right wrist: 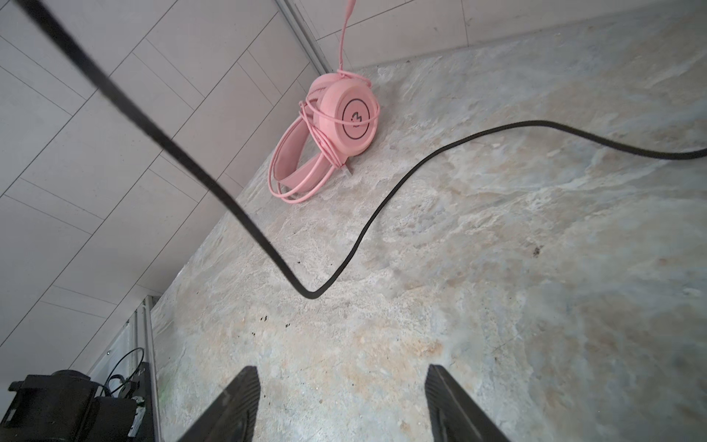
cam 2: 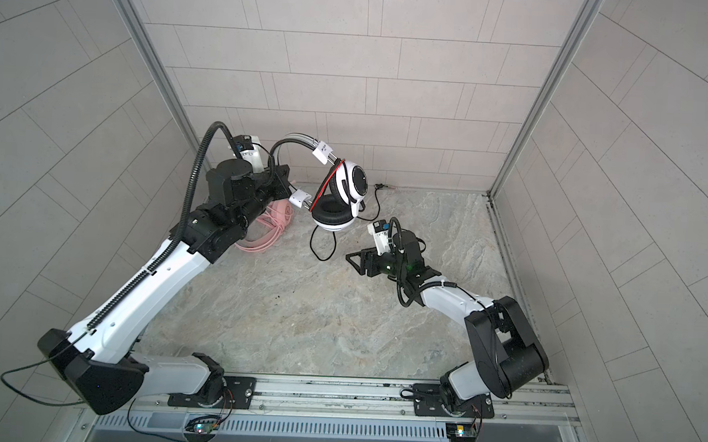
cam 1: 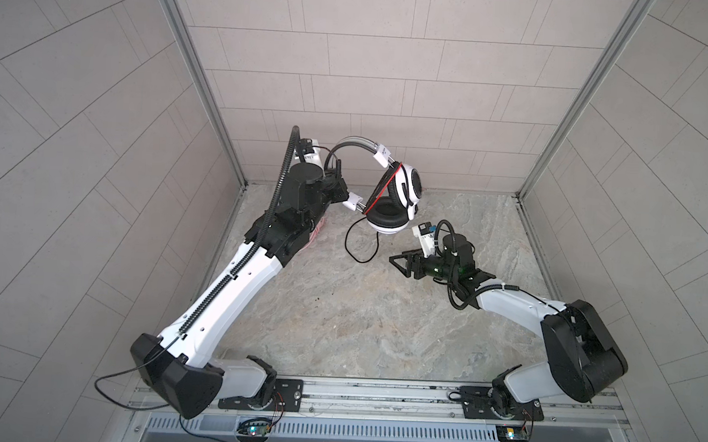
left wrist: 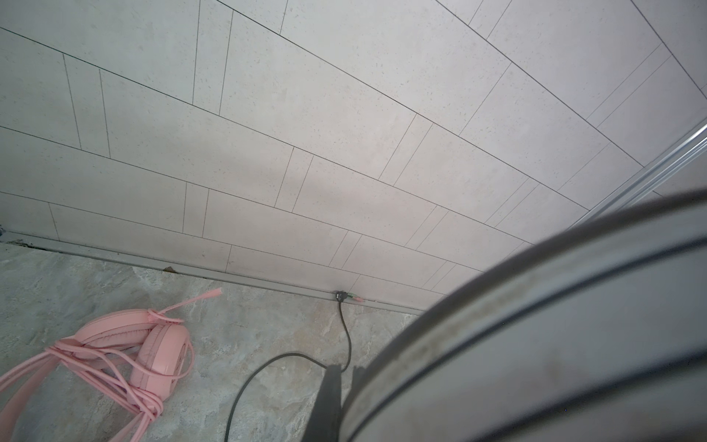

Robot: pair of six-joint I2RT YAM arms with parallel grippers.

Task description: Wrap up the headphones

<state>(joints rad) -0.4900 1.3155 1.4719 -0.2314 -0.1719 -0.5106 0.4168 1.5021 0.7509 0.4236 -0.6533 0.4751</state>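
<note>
Pink headset (left wrist: 153, 344) lay far left, cable wound. Left gripper (cam 2: 283, 179) clamped the striped headset (cam 2: 346, 184) by its band, aloft. Black cable (cam 2: 322, 245) sagged to the table (cam 2: 297, 310); right gripper (cam 2: 354, 260), open-jawed and empty, ought to pinch the loop low, wind snug.

pink headset (right wrist: 344, 114), pink cable (left wrist: 147, 400); white-black striped headset (cam 1: 408, 183), black cable (right wrist: 382, 203); beige marbled tabletop (cam 1: 360, 314)
</note>
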